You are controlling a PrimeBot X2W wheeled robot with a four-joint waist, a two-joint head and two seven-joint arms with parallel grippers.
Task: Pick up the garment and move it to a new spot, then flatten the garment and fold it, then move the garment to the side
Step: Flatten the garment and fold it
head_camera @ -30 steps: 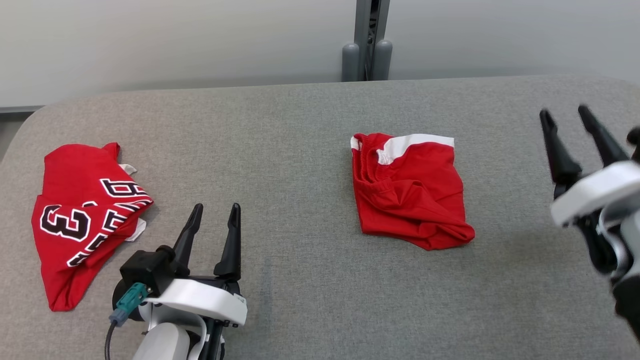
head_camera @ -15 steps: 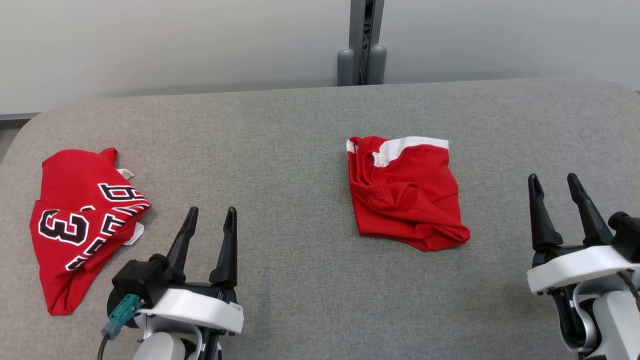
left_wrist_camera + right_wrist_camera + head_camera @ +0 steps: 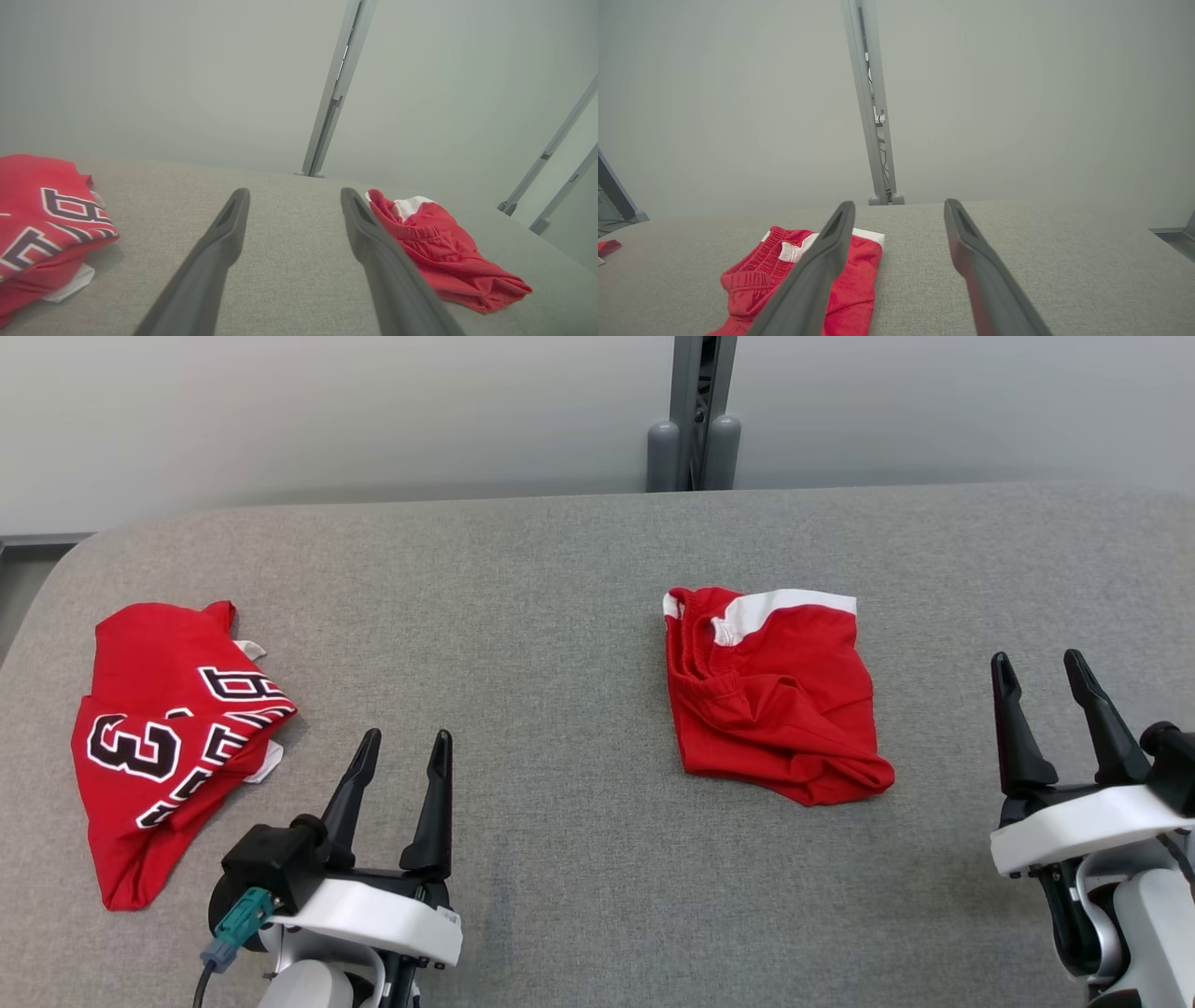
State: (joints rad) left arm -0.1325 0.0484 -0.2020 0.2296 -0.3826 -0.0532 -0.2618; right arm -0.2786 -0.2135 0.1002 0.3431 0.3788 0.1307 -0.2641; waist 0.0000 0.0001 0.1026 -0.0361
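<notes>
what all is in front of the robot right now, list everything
shorts: one, red with a white band, rumpled, on the table right of centre
jersey: one, red with black-and-white lettering, near the table's left end
table: one, grey fabric top, under both garments
post: one, grey metal, behind the table's far edge
wall: one, pale, behind the table
left gripper: one, dark fingers, open, over the table's near left, holding nothing
right gripper: one, dark fingers, open, over the table's near right, holding nothing
connector: one, teal, on the left gripper's body
</notes>
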